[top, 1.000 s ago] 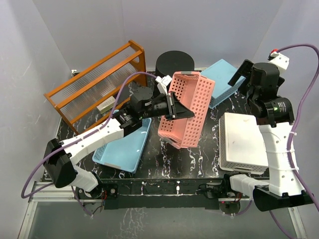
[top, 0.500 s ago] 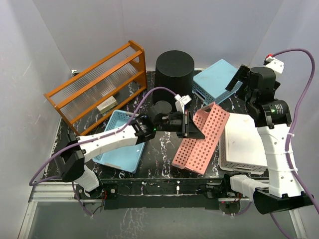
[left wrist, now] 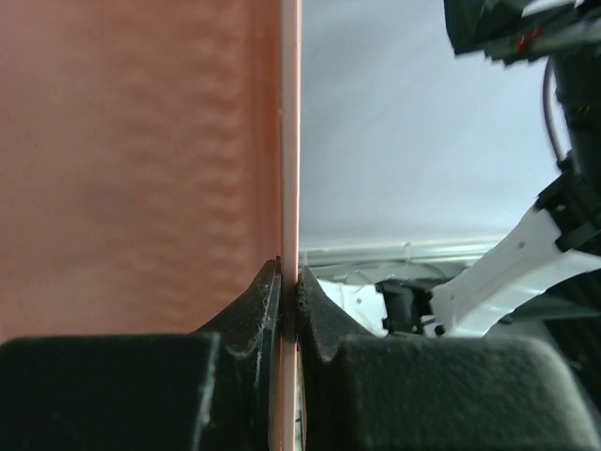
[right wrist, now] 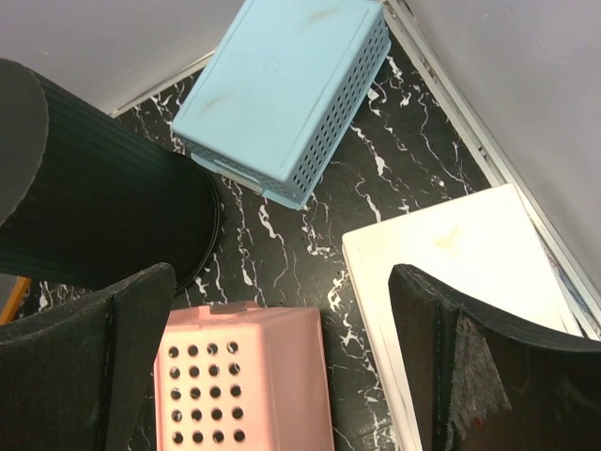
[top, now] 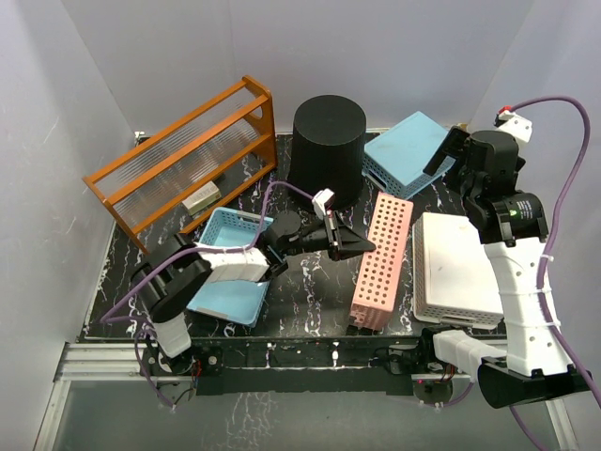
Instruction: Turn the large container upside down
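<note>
Black marbled tabletop (top: 310, 301), grey walls all round. Left fingers (left wrist: 263, 301) are clamped on the thin side wall of the pink basket (left wrist: 141, 160), the wall sandwiched between both pads with no gap visible. From above, the left gripper (top: 362, 246) is seen reaching in from the left, and the pink basket (top: 380, 258) stands on one long edge beside the white basket (top: 455, 268), touching or nearly so. Right fingers (right wrist: 122, 376) are spread wide with nothing held; the right gripper (top: 449, 150) hangs above the back right corner, near the blue basket (top: 408, 150). The black cylinder (top: 327, 155) is found at the back, between the wooden rack (top: 188, 150) and the blue basket, apart from both arms. A flat closed end is shown on top and a thin rim is seen against the tabletop in the right wrist view, but the pink basket is on its side, not mouth-down yet. The step in hand is judged to be the pink basket, which is the large container. Next, the pink basket would need to be turned mouth-down, its wall released and the left arm drawn back. If the black cylinder must be touched at all, it would have to be tilted first so the rim can be reached.
</note>
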Tool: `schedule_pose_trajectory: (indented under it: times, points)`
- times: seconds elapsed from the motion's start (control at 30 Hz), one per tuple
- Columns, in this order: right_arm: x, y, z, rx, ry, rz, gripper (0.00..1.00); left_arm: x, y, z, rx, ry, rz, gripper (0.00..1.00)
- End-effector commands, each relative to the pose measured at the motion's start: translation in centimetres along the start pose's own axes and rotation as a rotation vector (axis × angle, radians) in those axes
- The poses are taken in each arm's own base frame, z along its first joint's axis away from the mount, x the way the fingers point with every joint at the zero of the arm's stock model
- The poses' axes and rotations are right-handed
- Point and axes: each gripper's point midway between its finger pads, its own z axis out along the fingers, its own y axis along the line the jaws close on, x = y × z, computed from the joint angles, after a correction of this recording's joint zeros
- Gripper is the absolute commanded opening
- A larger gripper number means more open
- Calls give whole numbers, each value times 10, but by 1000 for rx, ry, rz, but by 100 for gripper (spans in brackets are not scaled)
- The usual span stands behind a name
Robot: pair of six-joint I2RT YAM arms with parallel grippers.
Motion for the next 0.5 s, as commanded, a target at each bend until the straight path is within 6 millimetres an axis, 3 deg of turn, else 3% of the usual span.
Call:
schedule_pose_trajectory:
  times: [0.0, 0.13, 0.3, 0.47]
  points:
    - [-11, 5, -2, -37, -56, 17, 98, -11, -54, -15, 323, -65, -92, 0]
    - [-10, 6, -1, -37, -54, 15, 98, -15, -32, -24, 313, -80, -139, 0]
    - [-5, 8, 2, -48, -39, 9, 98, -16, 8, -42, 154, -116, -143, 1]
    - [2, 3, 3, -36, -33, -5, 98, -6, 56, -60, -170, -132, -70, 60]
